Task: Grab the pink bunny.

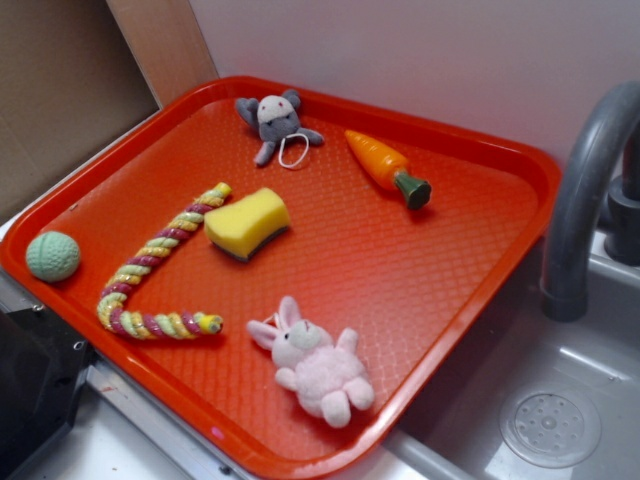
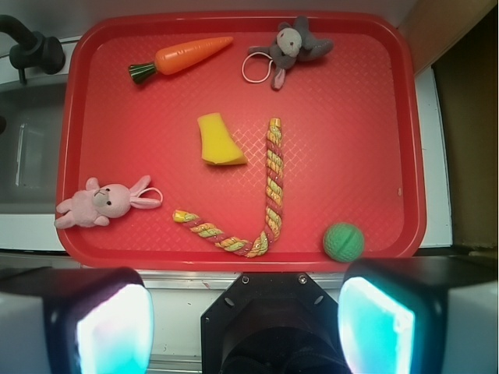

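Pink bunny (image 2: pixel 105 204) is not in the tool (image 2: pixel 245 323); the tool's two fingers (image 2: pixel 109 323) stand wide apart along the bottom edge of the wrist view, glowing pale cyan, holding nothing and well above the red tray (image 2: pixel 343 93). In that view the bunny lies at the tray's lower left, ears pointing right, close to the tray's left rim. In the exterior view it sits at the lower middle of the frame, near the tray's front edge, ears toward the upper left.

Just above the tool in the wrist view lies a twisted rope toy (image 2: pixel 265 202) bent into a J, and to its lower right a green ball (image 2: pixel 344 241) rests near the rim. A yellow sponge (image 2: pixel 218 140) sits mid-tray, just left of the rope's long arm. Farther up are a toy carrot (image 2: pixel 183 56) at upper left and a grey plush mouse (image 2: pixel 290 47) at upper middle — both well apart from the bunny. A grey faucet (image 1: pixel 590 190) and sink (image 1: pixel 540 400) stand at the right of the exterior view.
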You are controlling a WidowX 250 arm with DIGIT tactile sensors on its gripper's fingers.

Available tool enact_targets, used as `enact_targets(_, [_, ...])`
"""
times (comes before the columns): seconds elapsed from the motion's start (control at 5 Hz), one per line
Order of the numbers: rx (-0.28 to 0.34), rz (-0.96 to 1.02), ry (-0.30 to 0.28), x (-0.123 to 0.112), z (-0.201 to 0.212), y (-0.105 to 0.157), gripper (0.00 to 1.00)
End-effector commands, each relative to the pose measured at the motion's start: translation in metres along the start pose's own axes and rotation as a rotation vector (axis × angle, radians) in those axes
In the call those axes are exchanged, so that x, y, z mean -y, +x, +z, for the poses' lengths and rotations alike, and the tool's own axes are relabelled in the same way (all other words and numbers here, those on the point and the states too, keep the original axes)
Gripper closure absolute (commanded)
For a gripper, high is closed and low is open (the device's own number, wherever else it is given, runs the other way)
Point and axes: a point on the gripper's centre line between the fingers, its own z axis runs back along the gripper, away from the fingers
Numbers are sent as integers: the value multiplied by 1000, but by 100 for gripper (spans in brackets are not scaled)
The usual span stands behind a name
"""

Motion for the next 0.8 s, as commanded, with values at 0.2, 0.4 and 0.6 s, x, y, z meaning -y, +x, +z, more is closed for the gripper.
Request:
enact_targets(0.2, [11,-249,-27,23,-3,23,0])
enact_targets(0.4, [-7,-504,-2,57,-9,42,0])
enact_targets(0.6, [-63,-756,0,96,-27,45,0])
